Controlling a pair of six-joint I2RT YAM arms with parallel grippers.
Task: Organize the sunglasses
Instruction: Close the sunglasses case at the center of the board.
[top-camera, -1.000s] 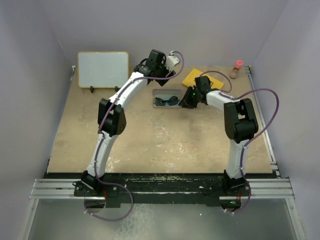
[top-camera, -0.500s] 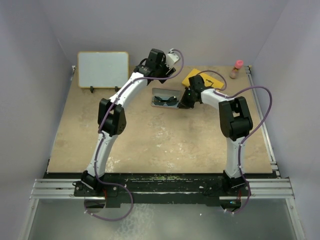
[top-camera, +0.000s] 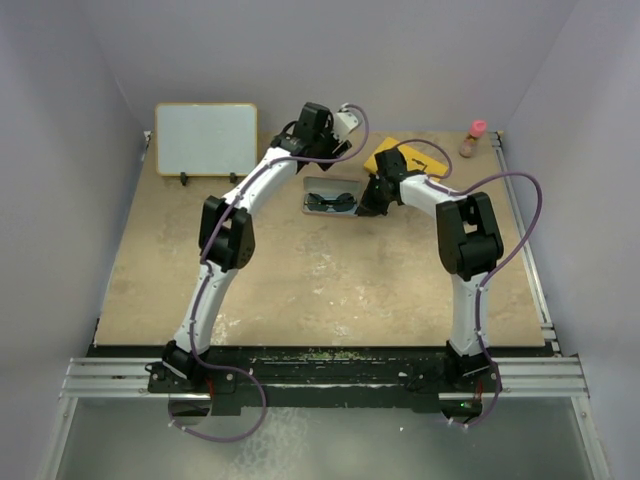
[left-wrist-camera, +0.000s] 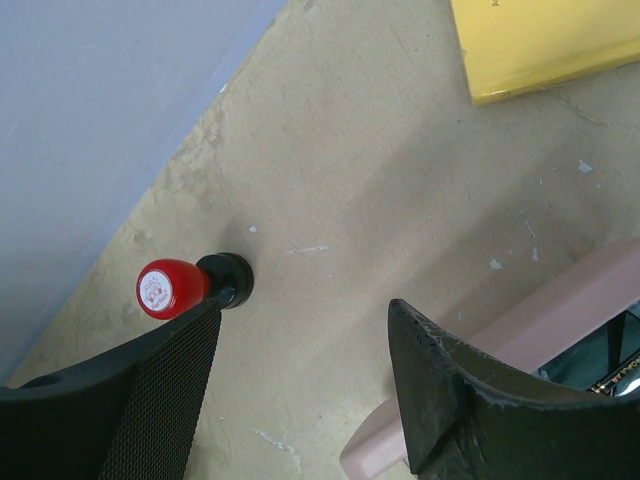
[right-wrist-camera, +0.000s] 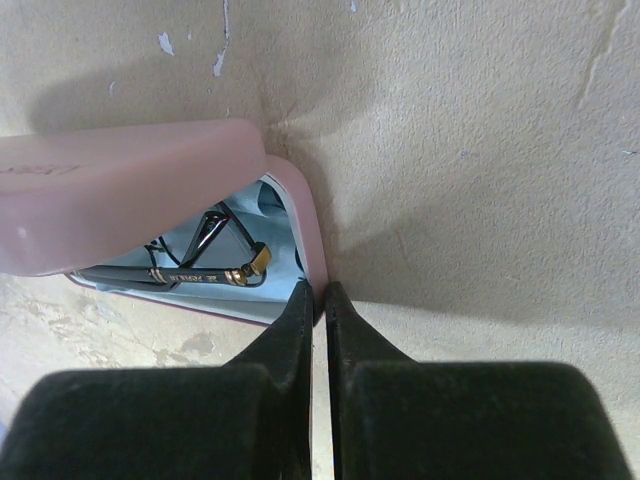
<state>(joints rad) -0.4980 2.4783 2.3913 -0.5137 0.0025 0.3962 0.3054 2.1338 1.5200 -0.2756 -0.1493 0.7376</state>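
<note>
My left arm (top-camera: 200, 305) and right arm (top-camera: 466, 315) are white tubes with chunky black joint housings, each set on a black base on the silver rail (top-camera: 100, 378). A purple cable (top-camera: 541, 215) loops along each, starting beside the silver rail. My left gripper (left-wrist-camera: 305, 318) has broad matte black fingers, 1 faced with fine mesh. My right gripper (right-wrist-camera: 317, 290) has 2 thin black wedges.

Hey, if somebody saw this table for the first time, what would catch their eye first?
Probably the open pink case toward the back of the table, with the sunglasses lying inside it on something light blue. Next comes the right claw, shut, its tips at the rim of the case's end, while the left claw hangs open just beyond the case.
</note>
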